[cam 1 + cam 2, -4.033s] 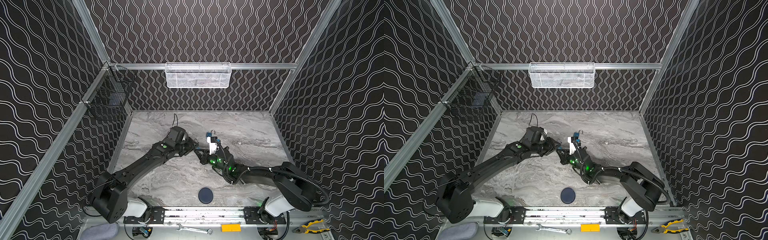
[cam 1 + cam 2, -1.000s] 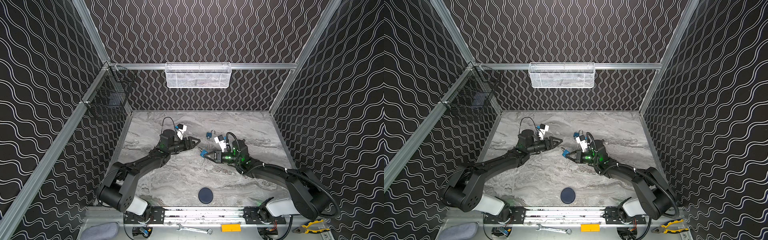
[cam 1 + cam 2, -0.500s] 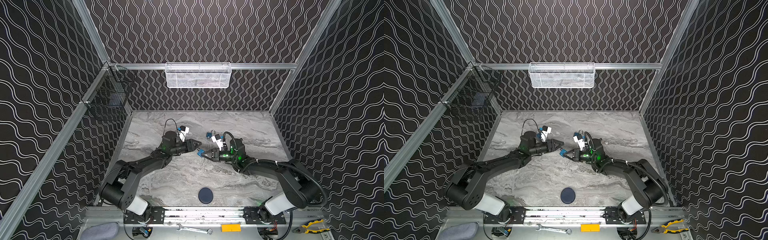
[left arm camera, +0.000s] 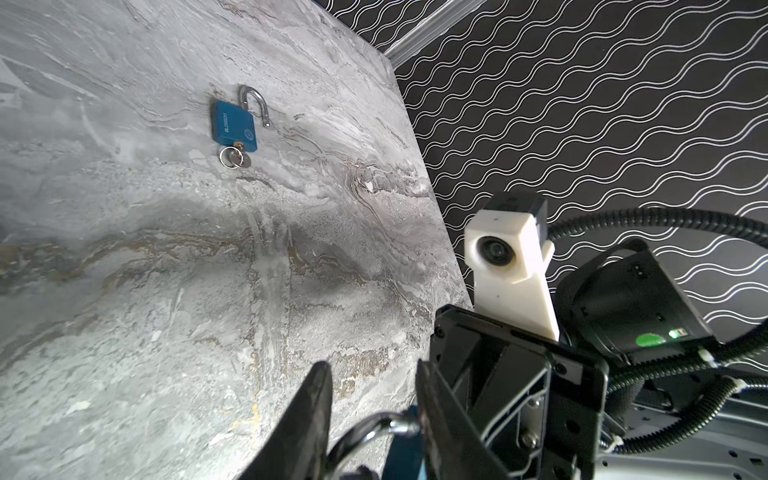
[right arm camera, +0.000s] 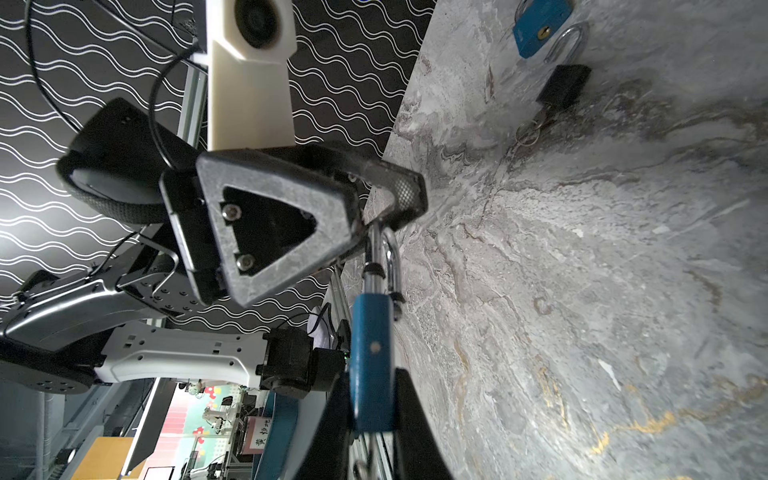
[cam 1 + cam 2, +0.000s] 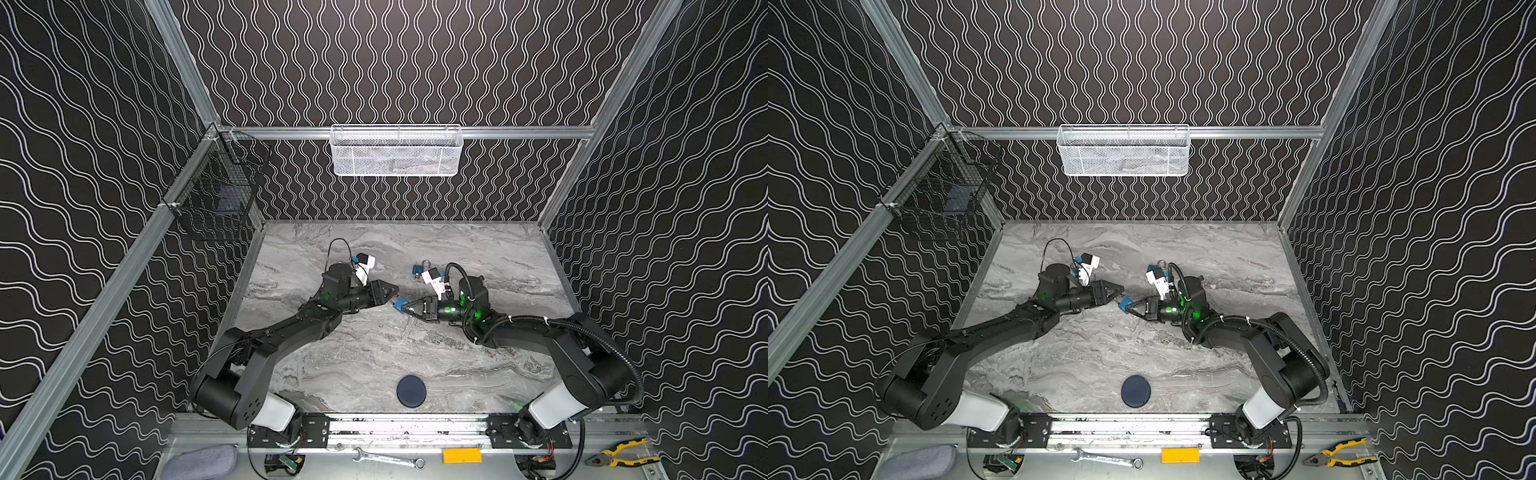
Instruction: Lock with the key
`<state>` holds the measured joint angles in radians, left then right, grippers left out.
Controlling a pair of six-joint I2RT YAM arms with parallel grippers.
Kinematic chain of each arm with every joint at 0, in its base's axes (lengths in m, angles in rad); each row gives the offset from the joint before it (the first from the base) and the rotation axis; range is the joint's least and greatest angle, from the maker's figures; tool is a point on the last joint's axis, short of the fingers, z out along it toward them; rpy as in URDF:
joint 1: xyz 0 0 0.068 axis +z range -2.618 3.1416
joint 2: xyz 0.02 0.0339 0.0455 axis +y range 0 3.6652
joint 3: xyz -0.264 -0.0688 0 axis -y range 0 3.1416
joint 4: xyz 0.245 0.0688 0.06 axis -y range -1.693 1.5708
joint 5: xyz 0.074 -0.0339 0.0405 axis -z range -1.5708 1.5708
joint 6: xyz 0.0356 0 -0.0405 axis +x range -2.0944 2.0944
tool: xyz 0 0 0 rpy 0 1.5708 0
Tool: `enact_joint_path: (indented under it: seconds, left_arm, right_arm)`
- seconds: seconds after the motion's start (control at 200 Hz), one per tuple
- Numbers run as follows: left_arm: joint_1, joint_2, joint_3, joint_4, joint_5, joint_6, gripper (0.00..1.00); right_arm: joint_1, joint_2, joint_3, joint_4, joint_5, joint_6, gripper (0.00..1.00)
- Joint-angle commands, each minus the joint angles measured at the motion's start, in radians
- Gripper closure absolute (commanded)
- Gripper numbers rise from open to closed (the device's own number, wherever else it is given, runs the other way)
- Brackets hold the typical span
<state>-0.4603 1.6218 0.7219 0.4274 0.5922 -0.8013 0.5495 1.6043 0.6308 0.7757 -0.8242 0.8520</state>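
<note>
My right gripper (image 6: 409,309) (image 5: 371,376) is shut on the body of a blue padlock (image 6: 400,304) (image 6: 1123,304) (image 5: 371,353), held above the table's middle with its steel shackle (image 5: 384,253) (image 4: 365,428) pointing at the left arm. My left gripper (image 6: 392,297) (image 6: 1120,296) (image 4: 372,374) meets it head-on. Its fingers flank the shackle. A second blue padlock (image 4: 232,124) (image 6: 417,270) lies on the table with its shackle open. A key (image 4: 235,158) on a ring sits in its keyhole.
The right wrist view shows a blue padlock (image 5: 540,25) on the table, with another padlock, dark in shadow, and a key ring (image 5: 528,133) beside it. A dark disc (image 6: 411,390) lies near the front edge. A white mesh basket (image 6: 397,149) and a black wire basket (image 6: 216,199) hang on the walls.
The left gripper has moved right to meet the right gripper, and its jaws are as far apart as before. The right gripper has kept its hold on the padlock and shifted slightly right.
</note>
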Motion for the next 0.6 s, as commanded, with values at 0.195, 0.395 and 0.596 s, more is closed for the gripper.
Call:
enact_joint_path:
  seconds: [0.195, 0.395, 0.596]
  left_arm:
    - [0.001, -0.018, 0.012, -0.049, 0.034, 0.04, 0.69]
    - [0.005, -0.038, 0.008, -0.072, 0.035, 0.048, 0.7]
    - [0.019, -0.042, -0.013, -0.059, 0.047, 0.044, 0.7]
  right_arm:
    - [0.0, -0.014, 0.012, -0.02, 0.03, -0.04, 1.0]
    - [-0.002, -0.006, 0.019, -0.017, 0.028, -0.042, 1.0]
    - [-0.002, 0.003, 0.036, -0.009, 0.024, -0.034, 1.0]
